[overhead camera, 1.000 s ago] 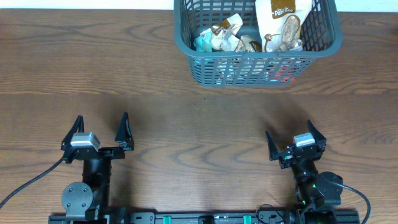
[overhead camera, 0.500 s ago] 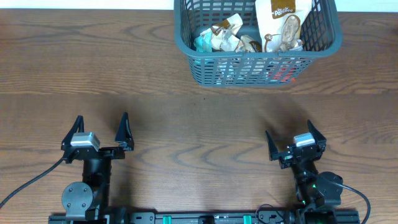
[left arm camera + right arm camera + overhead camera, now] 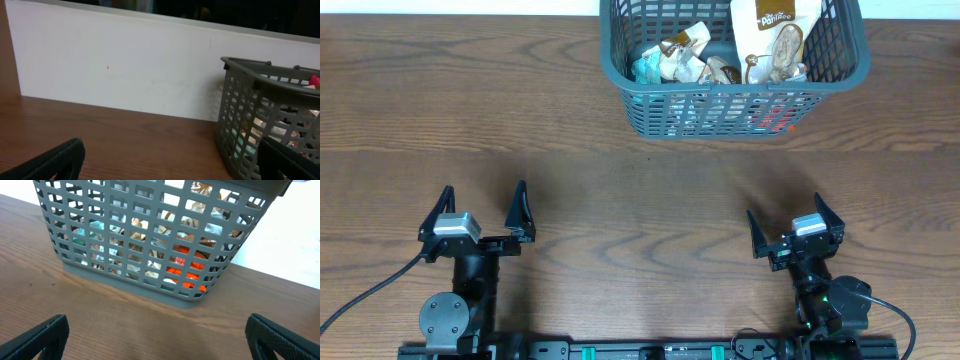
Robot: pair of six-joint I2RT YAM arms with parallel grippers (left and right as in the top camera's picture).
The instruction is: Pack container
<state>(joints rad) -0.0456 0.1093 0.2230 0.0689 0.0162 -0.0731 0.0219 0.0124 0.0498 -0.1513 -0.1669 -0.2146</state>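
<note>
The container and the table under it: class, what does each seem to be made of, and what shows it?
The container: probably moulded plastic, matt grey-blue; its latticed walls and rounded rim are uniform. The table: wood or wood-look laminate, brown, slight sheen; grain lines show, but which one is unclear.

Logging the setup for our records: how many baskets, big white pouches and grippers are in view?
container: 1
large white pouch: 1
grippers: 2, the left gripper and the right gripper, both open
Total: 4
The small packets in the container are too jumbled to count.
</note>
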